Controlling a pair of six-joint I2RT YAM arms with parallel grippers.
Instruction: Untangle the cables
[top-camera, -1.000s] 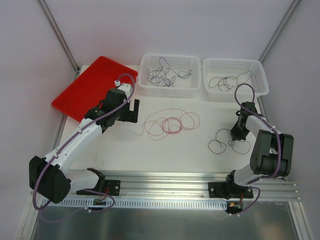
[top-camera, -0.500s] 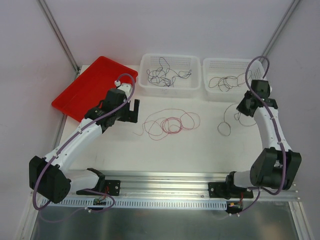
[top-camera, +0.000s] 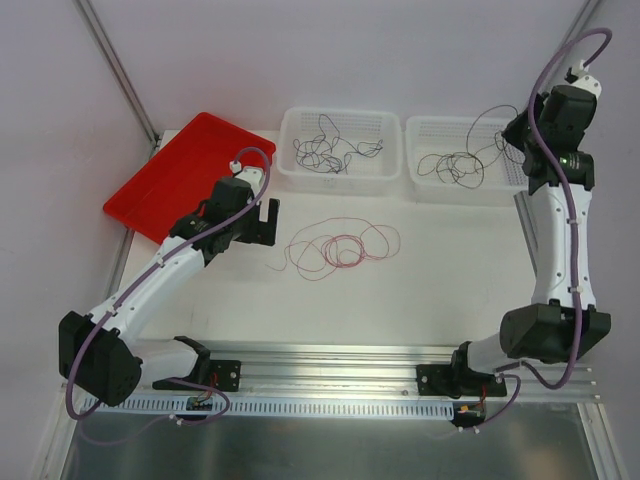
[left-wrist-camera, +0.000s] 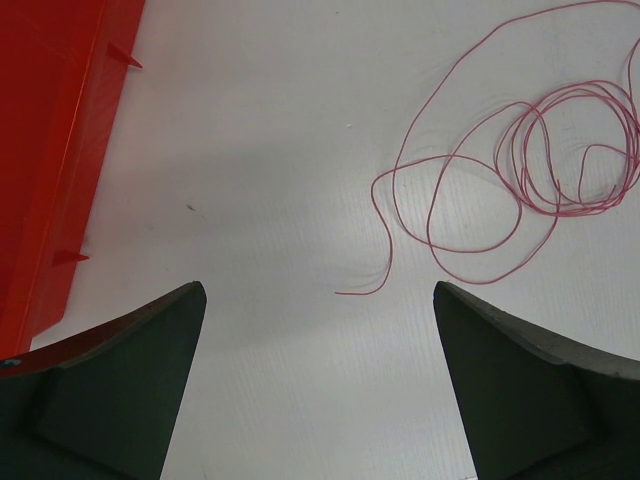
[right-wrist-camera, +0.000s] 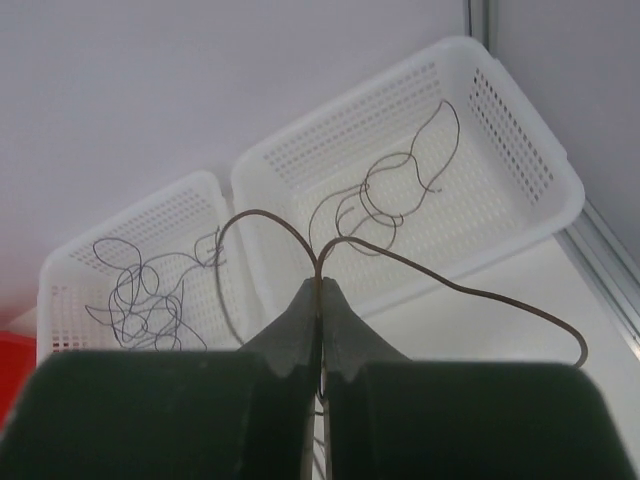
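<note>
— So, from above first. Left gripper (top-camera: 262, 222)?
— At nine o'clock on the table (top-camera: 400, 300), spread apart, gripping nothing. Just off toward three o'clock, a red wire (top-camera: 340, 245) in loose loops, lying flat near the table's middle.
— And the right gripper (top-camera: 515, 135)?
— Raised at two o'clock beside the right basket (top-camera: 460, 192), pinched on a dark wire (top-camera: 490, 107) arcing up and trailing down toward a heap of dark wires (top-camera: 455, 165) in that basket. Another dark tangle (top-camera: 330, 150) in the left basket (top-camera: 340, 183) at twelve. Red tray (top-camera: 180, 170) at ten o'clock.
— Now the left wrist view?
— Both fingers (left-wrist-camera: 150, 390) wide apart along the bottom edge, only bare table between. Red wire up at one to two o'clock, its loose end curling down toward the gap, clear of either finger. Red tray along nine o'clock.
— Lastly, the right wrist view?
— Fingertips (right-wrist-camera: 305, 320) pressed together on the dark wire: one strand looping off toward ten o'clock, the other sweeping out to four o'clock. Both baskets beyond, toward twelve, each with dark wires inside.
</note>
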